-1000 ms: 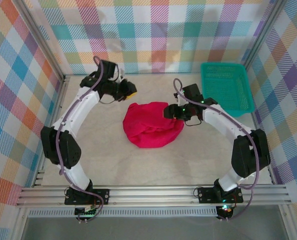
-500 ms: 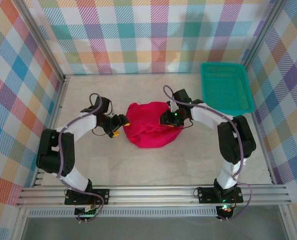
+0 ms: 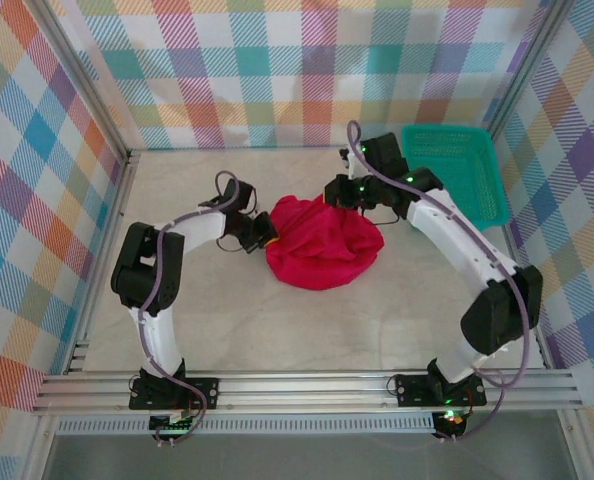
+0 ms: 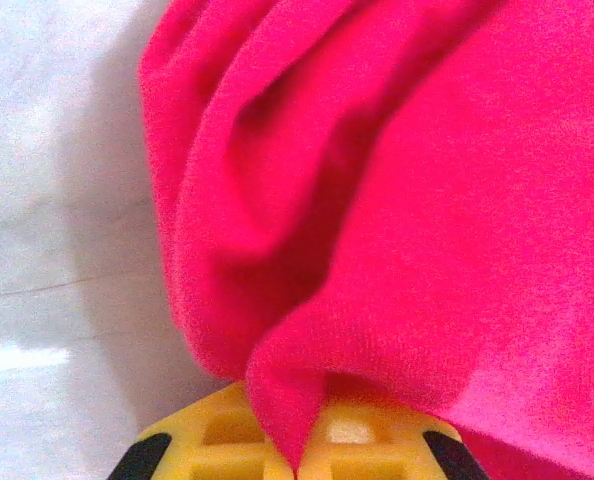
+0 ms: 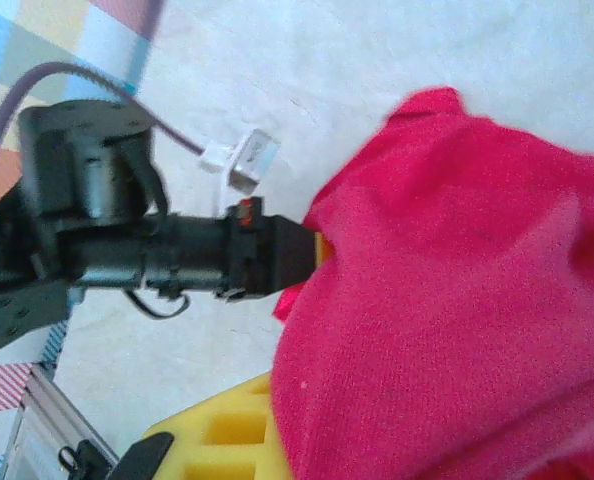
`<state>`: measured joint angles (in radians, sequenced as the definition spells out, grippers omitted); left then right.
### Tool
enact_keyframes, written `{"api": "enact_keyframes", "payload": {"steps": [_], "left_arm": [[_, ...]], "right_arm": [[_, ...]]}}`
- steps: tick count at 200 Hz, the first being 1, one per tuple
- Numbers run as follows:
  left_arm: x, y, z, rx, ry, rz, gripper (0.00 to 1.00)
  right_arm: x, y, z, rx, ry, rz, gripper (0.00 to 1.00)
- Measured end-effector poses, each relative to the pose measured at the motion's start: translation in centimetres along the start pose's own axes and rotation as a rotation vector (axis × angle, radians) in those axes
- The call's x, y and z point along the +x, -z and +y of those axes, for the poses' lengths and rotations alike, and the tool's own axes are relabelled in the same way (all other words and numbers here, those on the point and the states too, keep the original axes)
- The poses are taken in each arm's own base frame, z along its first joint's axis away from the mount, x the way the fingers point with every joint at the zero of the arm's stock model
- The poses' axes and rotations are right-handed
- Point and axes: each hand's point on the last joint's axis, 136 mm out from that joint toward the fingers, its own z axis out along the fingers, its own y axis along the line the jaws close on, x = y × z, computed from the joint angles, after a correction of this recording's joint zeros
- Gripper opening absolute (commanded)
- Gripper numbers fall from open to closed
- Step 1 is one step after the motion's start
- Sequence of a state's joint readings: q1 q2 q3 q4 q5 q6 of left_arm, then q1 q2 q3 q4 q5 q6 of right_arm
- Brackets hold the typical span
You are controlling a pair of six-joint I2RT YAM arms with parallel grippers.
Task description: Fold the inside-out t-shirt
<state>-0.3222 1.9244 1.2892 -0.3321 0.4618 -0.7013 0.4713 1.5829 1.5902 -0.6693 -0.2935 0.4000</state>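
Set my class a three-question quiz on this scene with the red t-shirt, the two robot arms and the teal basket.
1. True or false: the t-shirt lies inside the basket.
2. What is the left gripper shut on? A) the basket rim B) a fold of the t-shirt C) nothing
3. Fill in: the basket stands in the far ___ corner of the table.
Key: 1 false, it lies crumpled on the table; 2 B; 3 right.
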Motion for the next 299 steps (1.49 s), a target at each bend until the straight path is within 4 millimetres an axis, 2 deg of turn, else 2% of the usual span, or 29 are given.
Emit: {"api": "enact_keyframes", "payload": {"steps": [12,26,40,60,74,84,96,109,127,142,155,167,189,193,201,210,218,220,222,226,228,231,237,254,268,284,299], "left_arm": [[-1.5,2.0,-2.2,0.034,-0.032,-0.042,0.0],[-3.4,5.9,-4.3,0.064,-0.059,-0.115,0.0],[-5.5,11.7,-6.5,0.094,-0.087,-0.225,0.0],[-7.1,22.0,-10.3,0.149,-0.155,-0.427,0.0],[-6.4,28.6,-12.8,0.187,-0.214,-0.555,0.0],[-4.9,33.1,-14.4,0.218,-0.263,-0.639,0.0],[-2.9,36.7,-15.3,0.252,-0.303,-0.696,0.0],[-1.0,38.6,-15.3,0.265,-0.326,-0.715,0.0],[0.2,38.0,-14.3,0.257,-0.324,-0.688,0.0],[-0.3,34.7,-12.4,0.212,-0.29,-0.617,0.0],[-1.7,29.8,-10.0,0.145,-0.24,-0.521,0.0],[-3.3,24.9,-7.9,0.084,-0.192,-0.426,0.0],[-6.4,14.2,-2.9,-0.055,-0.1,-0.234,0.0],[-6.7,12.5,-2.0,-0.083,-0.085,-0.203,0.06],[-7.0,9.9,-0.2,-0.134,-0.068,-0.161,0.29],[-7.0,8.0,1.4,-0.203,-0.067,-0.14,0.39],[-6.7,7.5,2.7,-0.275,-0.068,-0.142,0.48],[-6.6,7.4,2.9,-0.292,-0.068,-0.143,0.5],[-6.6,7.5,3.0,-0.302,-0.07,-0.143,0.51],[-6.4,7.6,3.3,-0.335,-0.081,-0.151,0.53],[-6.5,7.7,3.4,-0.344,-0.082,-0.158,0.53],[-6.5,8.0,3.4,-0.362,-0.101,-0.17,0.53],[-6.4,8.6,3.0,-0.381,-0.121,-0.189,0.54],[-5.0,9.8,0.4,-0.38,-0.208,-0.234,0.55],[-2.5,10.2,-2.5,-0.326,-0.286,-0.24,0.55],[1.1,9.9,-4.0,-0.258,-0.343,-0.2,0.57],[3.1,8.9,-3.1,-0.234,-0.332,-0.149,0.58]], "right_arm": [[-1.1,1.9,1.2,-0.007,0.027,-0.03,0.0],[-2.9,4.1,2.5,-0.016,0.055,-0.08,0.0],[-4.9,6.4,3.7,-0.029,0.082,-0.139,0.0],[-7.4,9.8,5.4,-0.063,0.114,-0.225,0.0],[-8.7,11.9,6.5,-0.09,0.136,-0.277,0.0],[-9.1,13.0,7.0,-0.108,0.146,-0.302,0.0],[-8.9,13.8,7.4,-0.13,0.152,-0.312,0.0],[-7.8,14.2,7.7,-0.162,0.154,-0.303,0.0],[-5.9,13.9,7.5,-0.194,0.143,-0.281,0.0],[-4.5,12.4,6.0,-0.192,0.102,-0.249,0.0],[-3.5,10.3,3.7,-0.172,0.046,-0.213,0.0],[-2.8,7.5,0.7,-0.139,-0.025,-0.165,0.0],[-2.1,1.3,-5.0,-0.069,-0.157,-0.057,0.0],[-1.9,0.0,-6.2,-0.055,-0.182,-0.033,0.0],[-1.3,-2.3,-8.1,-0.031,-0.221,0.012,0.0],[-0.6,-4.7,-10.2,-0.002,-0.262,0.061,0.02],[-0.2,-6.2,-12.1,0.034,-0.297,0.093,0.16],[-0.1,-6.5,-12.6,0.045,-0.305,0.098,0.16],[-0.1,-6.7,-13.0,0.053,-0.311,0.101,0.22],[-0.1,-7.2,-13.9,0.073,-0.326,0.11,0.26],[-0.1,-7.4,-14.4,0.082,-0.333,0.111,0.34],[-0.2,-7.6,-14.9,0.094,-0.344,0.115,0.39],[-0.3,-7.9,-15.8,0.116,-0.357,0.12,0.45],[-1.0,-7.6,-17.1,0.156,-0.356,0.106,0.49],[-1.2,-6.8,-17.0,0.181,-0.339,0.093,0.49],[-0.1,-6.0,-15.2,0.189,-0.285,0.092,0.46],[1.9,-5.6,-12.2,0.175,-0.225,0.117,0.41]]}}
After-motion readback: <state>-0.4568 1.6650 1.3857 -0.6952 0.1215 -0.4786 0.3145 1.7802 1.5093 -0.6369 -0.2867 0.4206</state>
